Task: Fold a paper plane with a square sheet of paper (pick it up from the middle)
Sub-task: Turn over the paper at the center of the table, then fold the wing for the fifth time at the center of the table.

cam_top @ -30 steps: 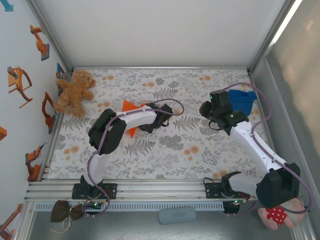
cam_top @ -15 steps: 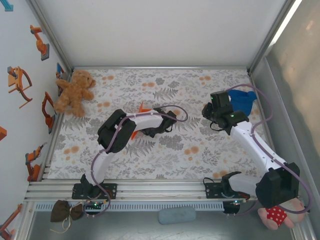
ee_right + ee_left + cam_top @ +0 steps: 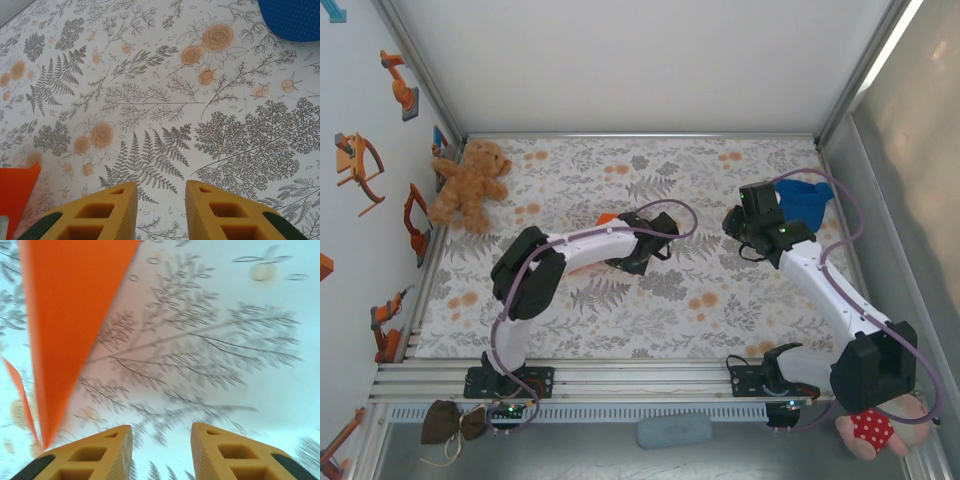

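Observation:
The orange paper plane (image 3: 65, 315) is folded to a narrow point and lies on the flowered tablecloth, up and to the left of my left gripper (image 3: 161, 440). That gripper is open, with bare cloth between its yellow fingers (image 3: 95, 455). From the top view the plane (image 3: 607, 218) is mostly hidden under my left arm, and the left gripper (image 3: 632, 258) is just right of it. My right gripper (image 3: 733, 225) hovers at the right of the table, open and empty. In the right wrist view an orange corner of the plane (image 3: 15, 192) shows far left of the right gripper (image 3: 161, 205).
A brown teddy bear (image 3: 470, 185) sits at the back left by the wall. A blue cloth lump (image 3: 805, 200) lies behind my right gripper, and its edge (image 3: 290, 17) reaches into the right wrist view. Metal frame rails bound the table.
My left gripper has opened and let go of the orange paper. The left arm swung right and now covers most of the paper. The right arm barely moved.

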`<action>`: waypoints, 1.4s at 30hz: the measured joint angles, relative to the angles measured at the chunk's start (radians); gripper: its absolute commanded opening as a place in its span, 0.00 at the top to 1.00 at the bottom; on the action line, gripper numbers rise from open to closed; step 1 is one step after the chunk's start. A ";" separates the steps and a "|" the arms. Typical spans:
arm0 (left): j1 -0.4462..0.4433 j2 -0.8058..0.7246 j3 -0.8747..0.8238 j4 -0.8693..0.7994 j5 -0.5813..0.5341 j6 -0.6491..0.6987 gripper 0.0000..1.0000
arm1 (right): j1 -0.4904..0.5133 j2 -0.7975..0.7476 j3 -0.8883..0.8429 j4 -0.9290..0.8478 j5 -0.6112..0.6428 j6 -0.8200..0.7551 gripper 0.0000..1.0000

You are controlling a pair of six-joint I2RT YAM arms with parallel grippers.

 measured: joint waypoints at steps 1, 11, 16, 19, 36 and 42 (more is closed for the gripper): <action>-0.005 -0.033 -0.023 0.019 0.032 -0.009 0.60 | 0.000 0.001 0.000 0.000 0.000 0.000 0.65; 0.043 -0.344 -0.273 0.219 0.248 -0.060 0.47 | -0.002 0.013 -0.013 0.040 -0.026 0.019 0.53; 0.212 -0.426 -0.388 0.331 0.349 -0.085 0.41 | -0.002 0.026 -0.032 0.079 -0.080 0.023 0.52; 0.291 -0.422 -0.419 0.379 0.404 -0.090 0.40 | -0.002 0.042 -0.034 0.092 -0.099 0.023 0.52; 0.461 -0.235 -0.421 0.511 0.560 -0.105 0.38 | -0.002 0.085 -0.036 0.113 -0.166 0.027 0.54; 0.465 -0.233 -0.435 0.565 0.603 -0.130 0.43 | -0.002 0.119 -0.068 0.182 -0.242 0.054 0.55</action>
